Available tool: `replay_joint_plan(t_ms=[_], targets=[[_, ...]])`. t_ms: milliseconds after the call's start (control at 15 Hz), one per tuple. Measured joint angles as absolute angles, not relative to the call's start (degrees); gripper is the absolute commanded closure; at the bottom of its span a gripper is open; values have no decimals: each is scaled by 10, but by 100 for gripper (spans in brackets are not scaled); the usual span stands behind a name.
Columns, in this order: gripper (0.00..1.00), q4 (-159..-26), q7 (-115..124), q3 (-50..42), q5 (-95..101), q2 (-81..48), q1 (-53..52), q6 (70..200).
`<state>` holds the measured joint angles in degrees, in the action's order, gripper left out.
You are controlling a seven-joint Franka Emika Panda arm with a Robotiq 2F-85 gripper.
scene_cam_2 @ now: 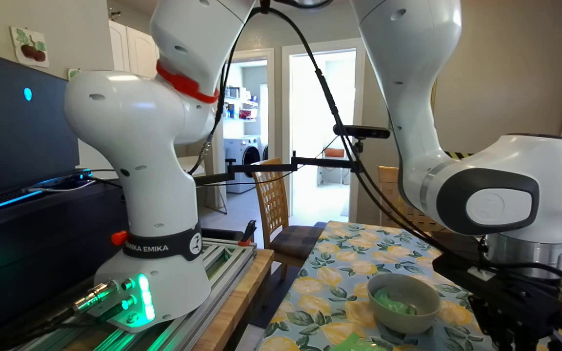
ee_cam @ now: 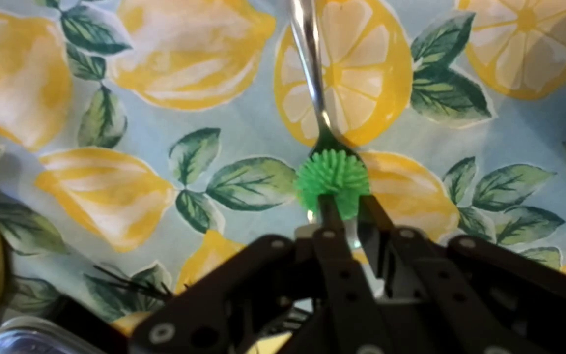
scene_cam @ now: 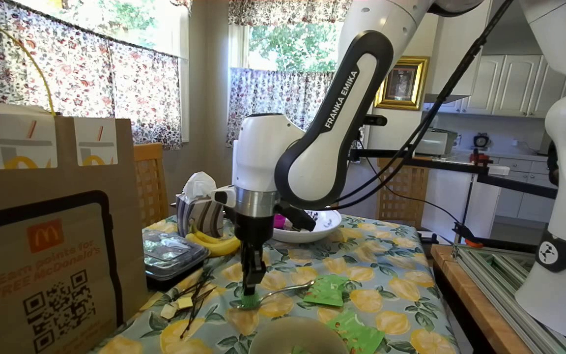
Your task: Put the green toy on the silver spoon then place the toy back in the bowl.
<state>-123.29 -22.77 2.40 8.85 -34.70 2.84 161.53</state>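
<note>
"Where's the white bowl [scene_cam: 312, 236]?"

"Behind your gripper [scene_cam: 249, 291] in an exterior view, well apart from the silver spoon [ee_cam: 317, 96]."

"Holding anything?"

"I can't say: your narrowly parted fingertips [ee_cam: 329, 211] meet the spiky green toy ball [ee_cam: 333, 174] on the spoon's head."

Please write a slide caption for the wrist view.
Gripper at a spiky green toy over the head of the silver spoon, lemon-print tablecloth below.

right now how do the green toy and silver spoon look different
The green toy is round and bristly; the silver spoon long and smooth. The toy looks matte, the spoon shiny. The spoon lies on the tablecloth, the toy is over its head. Both are partly hidden.
</note>
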Motion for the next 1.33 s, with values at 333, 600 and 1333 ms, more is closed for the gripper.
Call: replay_joint_plan(t_ms=[333, 600, 1333], targets=[[13, -1229, -221, 26, 87, -349, 30, 1615], [0, -1229, -201, 47, 67, -345, 37, 1591], [0, -1254, -18, 6, 22, -323, 25, 1545]])
